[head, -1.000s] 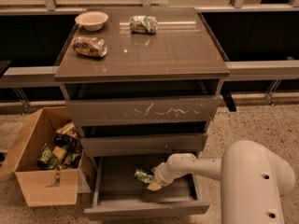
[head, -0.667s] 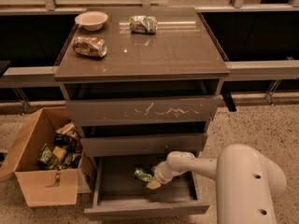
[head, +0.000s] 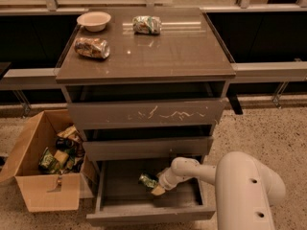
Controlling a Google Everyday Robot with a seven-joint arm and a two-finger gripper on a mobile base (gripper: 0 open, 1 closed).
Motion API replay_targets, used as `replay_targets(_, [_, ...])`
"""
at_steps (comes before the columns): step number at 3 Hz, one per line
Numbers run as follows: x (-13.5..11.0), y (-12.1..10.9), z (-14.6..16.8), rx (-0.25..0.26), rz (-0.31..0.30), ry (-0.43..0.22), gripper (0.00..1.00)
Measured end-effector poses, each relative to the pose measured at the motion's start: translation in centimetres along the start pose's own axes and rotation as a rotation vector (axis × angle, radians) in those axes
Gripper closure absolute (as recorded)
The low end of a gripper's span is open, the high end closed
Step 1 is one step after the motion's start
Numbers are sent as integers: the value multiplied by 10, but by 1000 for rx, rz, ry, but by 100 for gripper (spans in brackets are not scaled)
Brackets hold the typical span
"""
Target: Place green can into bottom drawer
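pincer (head: 156, 187): reaching down inside the bottom drawer (head: 144, 215); honestly can't tell if I've got a grip or not
green can (head: 147, 180): touching its tip, just to its left, low in the drawer
plan: I'd set it flat, let go, then back out slowly

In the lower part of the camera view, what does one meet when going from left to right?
Cardboard box → green can → gripper, inside the bottom drawer → robot arm.
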State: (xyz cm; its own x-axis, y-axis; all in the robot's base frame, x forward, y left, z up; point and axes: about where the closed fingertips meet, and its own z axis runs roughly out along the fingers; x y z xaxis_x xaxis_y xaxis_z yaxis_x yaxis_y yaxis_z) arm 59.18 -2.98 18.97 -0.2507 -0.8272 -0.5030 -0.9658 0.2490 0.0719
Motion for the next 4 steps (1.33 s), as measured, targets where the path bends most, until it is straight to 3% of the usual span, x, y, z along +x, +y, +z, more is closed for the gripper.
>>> replay_targets(2, [16,-5,31,-42,57,21,99])
replay_targets(4, [24,-7,42,-72,84,32,53])
